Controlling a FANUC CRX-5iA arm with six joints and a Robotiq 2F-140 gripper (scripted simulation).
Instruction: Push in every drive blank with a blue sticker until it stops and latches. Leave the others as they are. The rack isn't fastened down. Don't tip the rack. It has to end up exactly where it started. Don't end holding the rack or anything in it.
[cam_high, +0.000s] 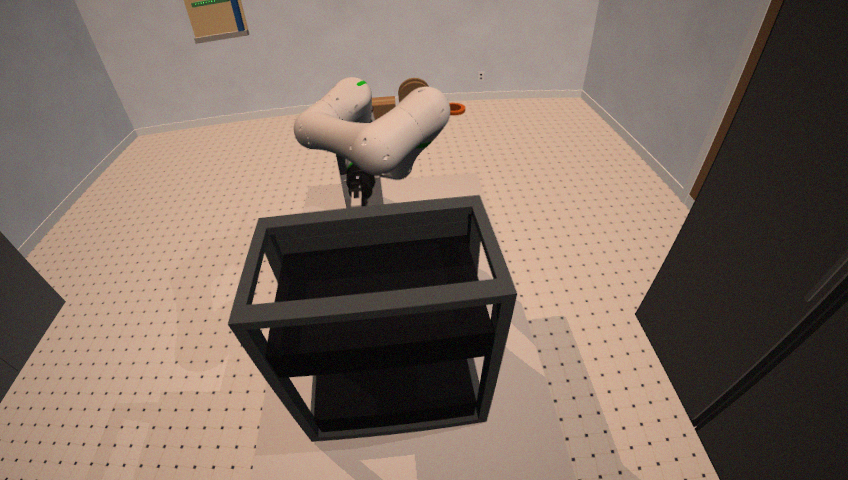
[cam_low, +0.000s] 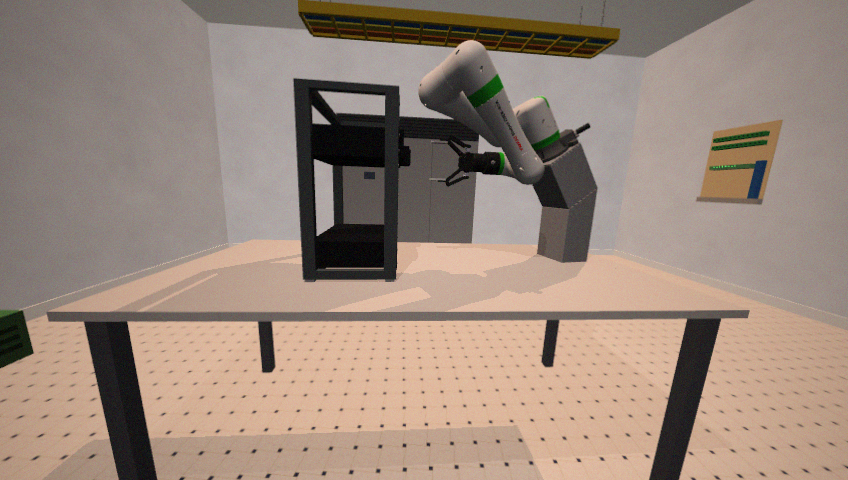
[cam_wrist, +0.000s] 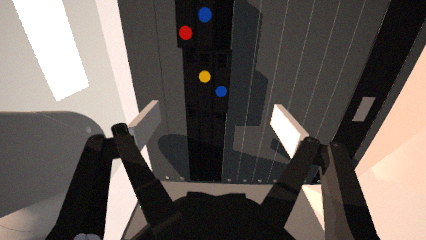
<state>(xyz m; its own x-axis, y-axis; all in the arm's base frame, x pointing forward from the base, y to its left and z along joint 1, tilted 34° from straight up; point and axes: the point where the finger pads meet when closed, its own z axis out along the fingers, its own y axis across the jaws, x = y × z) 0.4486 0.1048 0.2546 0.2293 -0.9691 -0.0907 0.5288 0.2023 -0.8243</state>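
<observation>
Fingers spread to their widest, my gripper (cam_low: 453, 161) hangs in the air with nothing between its pads, facing the front of the dark rack (cam_low: 348, 178) but not touching it. From the wrist camera I see the two black fingers splayed to either side of the frame, their pale pads turned inward, with the rack's ribbed grey face filling the gap between them.

On that face runs a narrow dark column of drive blanks, and four round stickers mark it: a blue sticker (cam_wrist: 204, 14) at the top, a red sticker (cam_wrist: 185, 33) just below and to its left, a yellow sticker (cam_wrist: 204, 76) lower down, and a second blue sticker (cam_wrist: 221, 91) just beside and below the yellow one. I cannot tell from here how far any blank stands out.

In the exterior view the gripper sits level with the rack's upper shelf, a short gap away from a small dark block that juts from the frame there. My white arm (cam_low: 476, 101) folds up and back to its grey pedestal (cam_low: 565, 202). The rack stands upright on the tan table (cam_low: 535, 297), near its middle, well apart from the pedestal.
</observation>
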